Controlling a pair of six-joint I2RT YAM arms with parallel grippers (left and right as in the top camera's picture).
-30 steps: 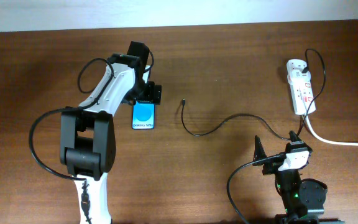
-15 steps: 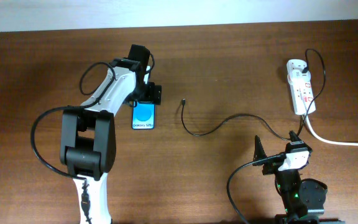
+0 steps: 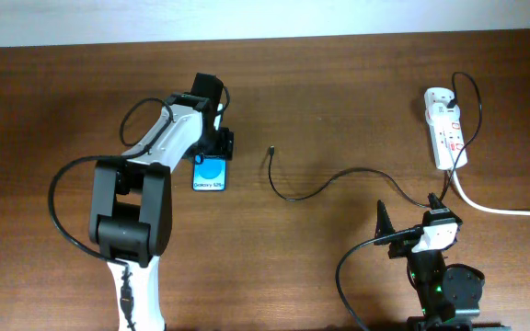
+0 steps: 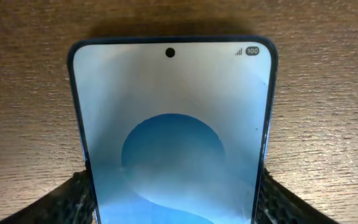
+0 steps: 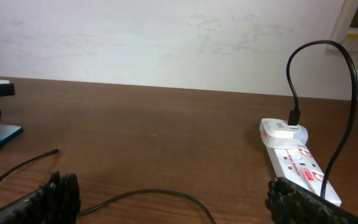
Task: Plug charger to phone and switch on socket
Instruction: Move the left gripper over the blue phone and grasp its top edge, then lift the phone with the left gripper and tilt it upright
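The phone (image 3: 210, 172) lies flat on the brown table, blue oval on its white screen; it fills the left wrist view (image 4: 169, 124). My left gripper (image 3: 213, 147) straddles its far end, a finger pressed against each long edge (image 4: 169, 202). The charger, a thin black cable (image 3: 366, 169), curves across the table, and its free plug tip (image 3: 271, 150) lies right of the phone, apart from it. Its other end loops up into the socket (image 3: 446, 129), a white power strip at the far right. My right gripper (image 3: 408, 216) is open and empty over the cable (image 5: 160, 191); the socket (image 5: 297, 163) shows at its right.
The strip's thick white cord (image 3: 500, 210) runs off the right edge. The left arm's black cables loop beside its body (image 3: 63, 198). A white wall (image 5: 166, 37) stands behind the table's far edge.
My left gripper has come down and begun to close, and the phone has moved a little left. The right arm, cable and socket have not moved.
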